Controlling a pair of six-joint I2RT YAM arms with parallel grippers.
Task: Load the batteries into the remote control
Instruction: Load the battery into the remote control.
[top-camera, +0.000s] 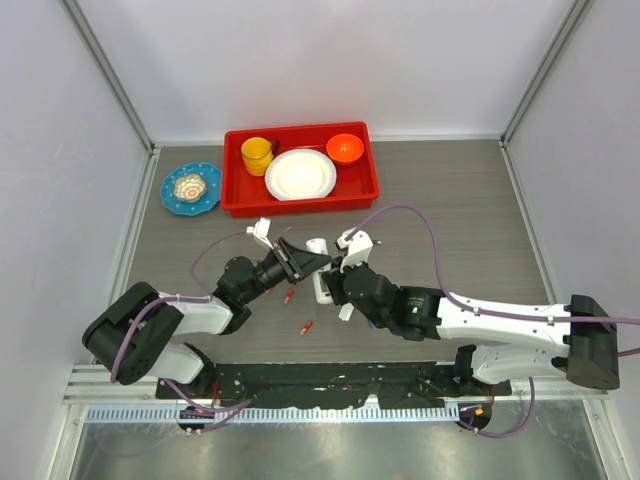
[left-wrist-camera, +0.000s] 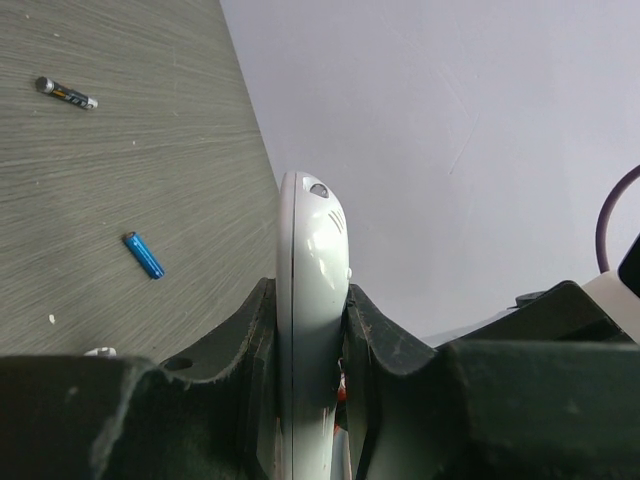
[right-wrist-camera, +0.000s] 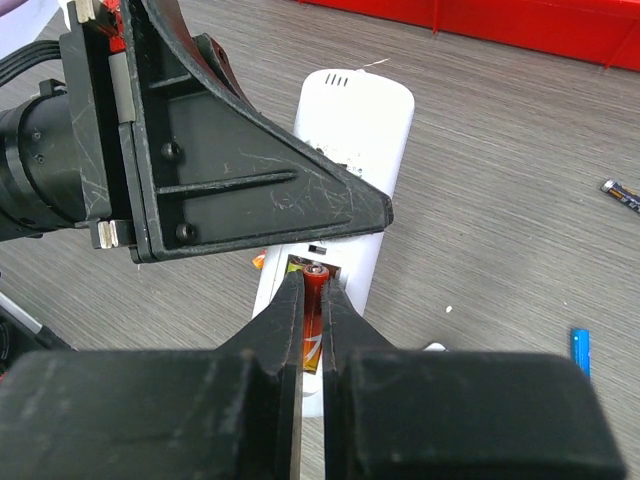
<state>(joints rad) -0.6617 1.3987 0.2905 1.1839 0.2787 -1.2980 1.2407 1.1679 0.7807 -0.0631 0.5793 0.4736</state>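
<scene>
My left gripper (left-wrist-camera: 310, 385) is shut on the white remote control (left-wrist-camera: 310, 290), holding it edge-on above the table; in the top view the left gripper (top-camera: 305, 262) and remote control (top-camera: 323, 288) are at mid-table. My right gripper (right-wrist-camera: 314, 300) is shut on an orange-red battery (right-wrist-camera: 316, 295), whose tip sits in the open recess on the back of the remote control (right-wrist-camera: 355, 130), beside a green cell (right-wrist-camera: 299, 266). The right gripper (top-camera: 335, 282) meets the remote from the right. Loose batteries lie on the table: a blue one (left-wrist-camera: 144, 255), a dark one (left-wrist-camera: 67, 92), three orange-red ones (top-camera: 306, 327) (top-camera: 289, 295).
A red tray (top-camera: 300, 205) at the back holds a yellow cup (top-camera: 257, 155), a white plate (top-camera: 300, 174) and an orange bowl (top-camera: 344, 148). A blue dish (top-camera: 191, 188) lies left of it. A small white cover piece (top-camera: 346, 312) lies under the right wrist.
</scene>
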